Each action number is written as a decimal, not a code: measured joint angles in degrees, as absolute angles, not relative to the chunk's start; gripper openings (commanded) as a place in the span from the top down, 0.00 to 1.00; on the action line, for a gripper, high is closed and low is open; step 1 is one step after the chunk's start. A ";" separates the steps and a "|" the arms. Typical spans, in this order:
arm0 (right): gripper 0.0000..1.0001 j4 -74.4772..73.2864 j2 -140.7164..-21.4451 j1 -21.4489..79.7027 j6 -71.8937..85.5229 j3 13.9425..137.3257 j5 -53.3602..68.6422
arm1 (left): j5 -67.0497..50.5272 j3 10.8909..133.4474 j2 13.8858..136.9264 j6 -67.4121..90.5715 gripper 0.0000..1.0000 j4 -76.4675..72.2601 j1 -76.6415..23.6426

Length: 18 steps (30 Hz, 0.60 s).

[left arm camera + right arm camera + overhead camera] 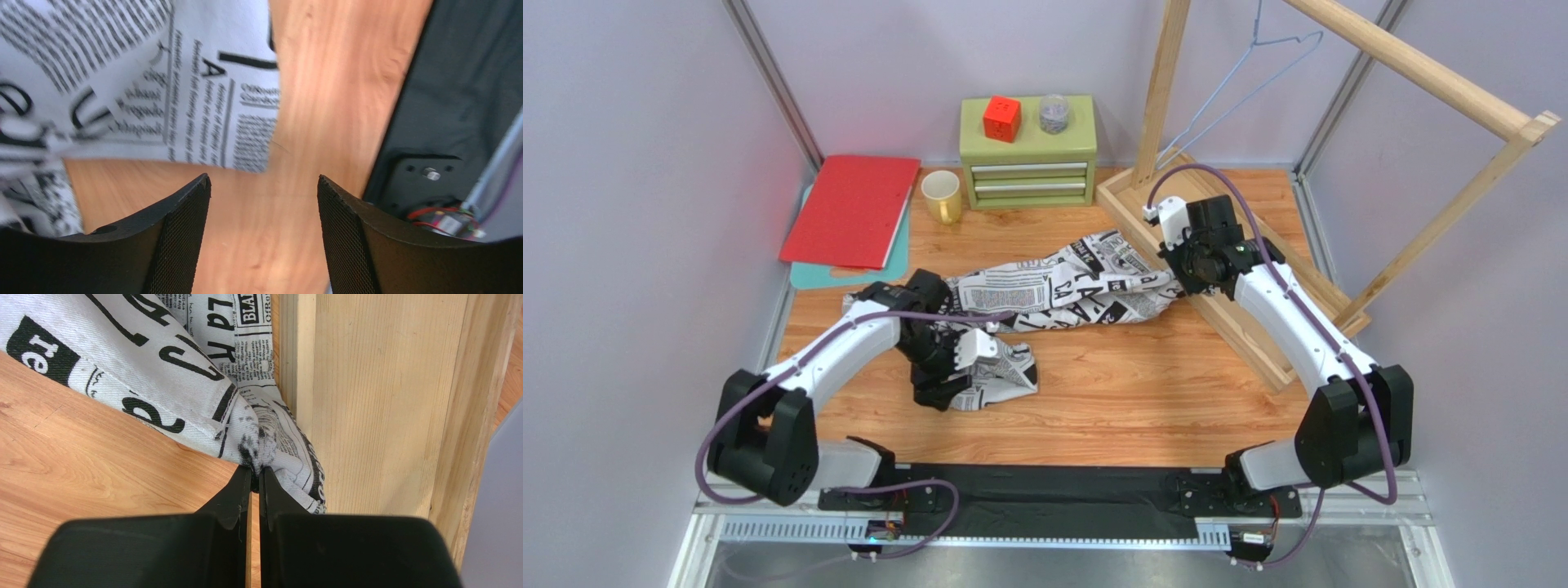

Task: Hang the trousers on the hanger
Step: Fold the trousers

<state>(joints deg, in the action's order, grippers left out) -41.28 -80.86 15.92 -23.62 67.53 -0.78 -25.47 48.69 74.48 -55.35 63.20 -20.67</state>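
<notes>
The newspaper-print trousers (1063, 292) lie across the wooden table from left of centre to the rack base. My right gripper (1187, 277) is shut on their right end, pinching a fold of cloth (258, 441) above the rack's base beam. My left gripper (955, 365) is open and empty just above the table over the trousers' left end; the cloth (153, 79) lies beyond its fingertips (184, 202). The pale blue wire hanger (1247, 74) hangs from the rack's top bar at the back.
A wooden rack frame (1431, 74) with a base (1247, 321) stands at the right. A green drawer box (1028, 153) with a red cube and a jar, a yellow mug (941, 194) and a red folder (852, 208) sit at the back.
</notes>
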 measured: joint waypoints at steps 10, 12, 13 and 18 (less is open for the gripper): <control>1.00 -42.22 -81.41 15.92 -23.99 67.57 -0.67 | -15.27 44.91 84.31 -56.55 0.87 45.47 -29.45; 1.00 -42.98 -81.41 15.84 -24.34 67.83 -0.60 | -13.32 44.62 84.33 -56.58 1.00 43.88 -28.84; 1.00 -43.44 -81.41 15.73 -24.77 68.16 -0.51 | -12.93 44.64 84.23 -56.53 1.00 43.72 -27.64; 1.00 -45.17 -80.62 14.26 -27.14 68.60 -0.38 | -9.47 44.58 80.88 -62.06 1.00 50.04 -7.57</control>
